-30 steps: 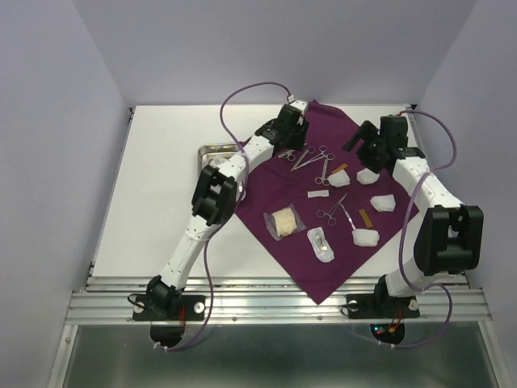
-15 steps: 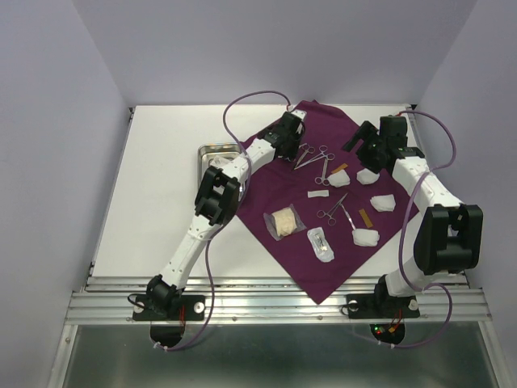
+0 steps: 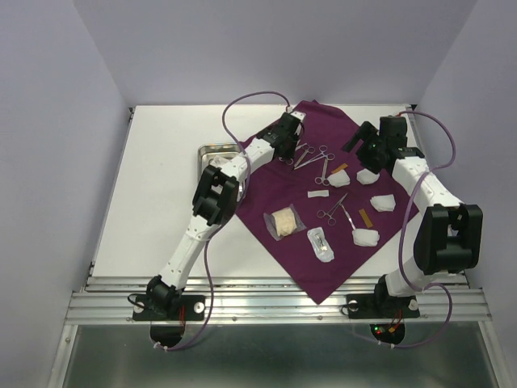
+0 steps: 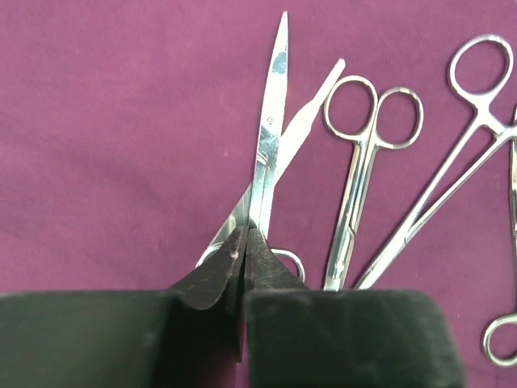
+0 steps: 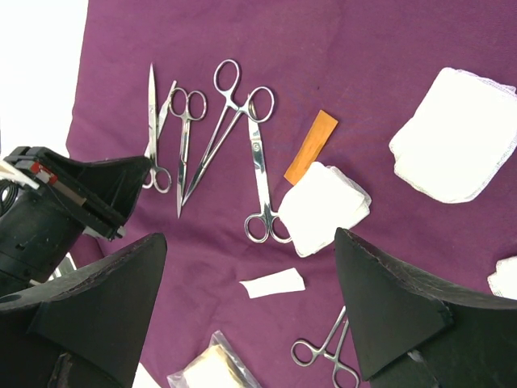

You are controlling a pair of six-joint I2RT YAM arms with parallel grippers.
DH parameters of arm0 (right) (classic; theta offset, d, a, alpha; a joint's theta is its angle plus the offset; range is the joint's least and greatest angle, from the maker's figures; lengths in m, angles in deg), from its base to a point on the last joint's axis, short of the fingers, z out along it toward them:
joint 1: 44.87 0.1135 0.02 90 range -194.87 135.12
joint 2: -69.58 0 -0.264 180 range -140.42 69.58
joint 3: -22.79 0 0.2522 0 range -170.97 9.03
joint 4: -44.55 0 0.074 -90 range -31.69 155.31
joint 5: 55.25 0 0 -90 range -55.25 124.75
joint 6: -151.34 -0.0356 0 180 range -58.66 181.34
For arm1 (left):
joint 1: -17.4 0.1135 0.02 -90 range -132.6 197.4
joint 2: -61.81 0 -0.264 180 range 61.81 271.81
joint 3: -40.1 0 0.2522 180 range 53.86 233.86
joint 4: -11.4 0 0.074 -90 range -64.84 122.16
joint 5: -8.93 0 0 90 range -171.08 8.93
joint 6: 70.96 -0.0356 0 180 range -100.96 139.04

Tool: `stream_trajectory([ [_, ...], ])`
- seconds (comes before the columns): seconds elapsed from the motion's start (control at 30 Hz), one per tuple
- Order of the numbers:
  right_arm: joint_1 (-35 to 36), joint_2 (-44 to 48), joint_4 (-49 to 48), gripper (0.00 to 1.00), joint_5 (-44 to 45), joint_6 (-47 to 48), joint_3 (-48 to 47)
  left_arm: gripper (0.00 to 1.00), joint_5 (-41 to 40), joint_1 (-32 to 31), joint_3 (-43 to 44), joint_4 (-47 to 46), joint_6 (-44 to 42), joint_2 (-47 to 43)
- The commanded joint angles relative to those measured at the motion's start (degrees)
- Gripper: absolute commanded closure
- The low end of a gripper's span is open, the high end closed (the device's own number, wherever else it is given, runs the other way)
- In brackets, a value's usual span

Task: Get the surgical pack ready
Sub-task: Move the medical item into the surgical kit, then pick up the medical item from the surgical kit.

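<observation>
The plum-purple cloth (image 3: 275,187) lies diamond-wise on the table and carries the steel instruments, gauze and packets. Steel scissors (image 4: 271,137) lie at its far left corner beside two forceps (image 4: 365,162) (image 4: 452,153). My left gripper (image 4: 245,239) is shut on the scissors just above their finger rings, and in the top view it (image 3: 286,150) is down at the cloth. My right gripper (image 5: 250,241) hovers open above a white paper strip (image 5: 273,284), holding nothing. Below the right gripper lie gauze pads (image 5: 325,206) (image 5: 456,133).
The small steel tray (image 3: 214,150) stands on the white table just left of the cloth, partly behind my left arm. Two clear packets (image 3: 284,223) (image 3: 321,245) and more gauze (image 3: 365,236) lie on the near half of the cloth. An orange strip (image 5: 312,146) lies by the forceps.
My left gripper has come down and slightly nearer onto the scissors, and its jaws have closed on them. The right arm has not moved.
</observation>
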State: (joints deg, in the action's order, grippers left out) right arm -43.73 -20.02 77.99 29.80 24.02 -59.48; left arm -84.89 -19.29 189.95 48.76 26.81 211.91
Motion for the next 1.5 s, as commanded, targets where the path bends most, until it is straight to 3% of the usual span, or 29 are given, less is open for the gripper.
stream_trajectory([
  [0.0,-0.4,1.7,-1.2,0.11,-0.1,-0.1,0.2,0.94,0.8,-0.5,-3.0,3.5,-1.4,-7.1],
  [0.13,-0.4,2.7,-0.8,0.10,0.1,0.1,0.2,1.00,1.3,-0.5,-7.0,5.1,-3.0,-8.7],
  [0.57,-0.4,2.7,0.3,0.11,0.3,0.6,-1.8,0.99,1.9,-0.6,-18.2,6.2,-3.7,-18.3],
  [0.63,-0.4,2.3,0.2,0.10,0.0,0.4,-1.9,0.94,1.0,-0.6,-18.3,4.5,-3.1,-20.1],
  [0.83,-0.4,2.8,0.3,0.11,0.2,0.6,-1.3,0.65,-1.0,-0.6,-15.7,2.0,-0.1,-19.7],
  [1.07,-0.4,2.7,0.1,0.10,0.3,0.6,-1.0,0.48,-3.6,-0.6,-7.7,4.8,2.8,-12.7],
  [1.3,-0.4,2.2,-0.2,0.11,0.2,0.7,-1.0,0.47,-4.0,-0.7,-4.3,6.2,3.7,-8.1],
  [1.47,-0.4,2.0,-0.2,0.10,0.5,0.8,-0.9,0.52,-4.4,-0.9,-3.9,7.0,3.8,-6.0],
])
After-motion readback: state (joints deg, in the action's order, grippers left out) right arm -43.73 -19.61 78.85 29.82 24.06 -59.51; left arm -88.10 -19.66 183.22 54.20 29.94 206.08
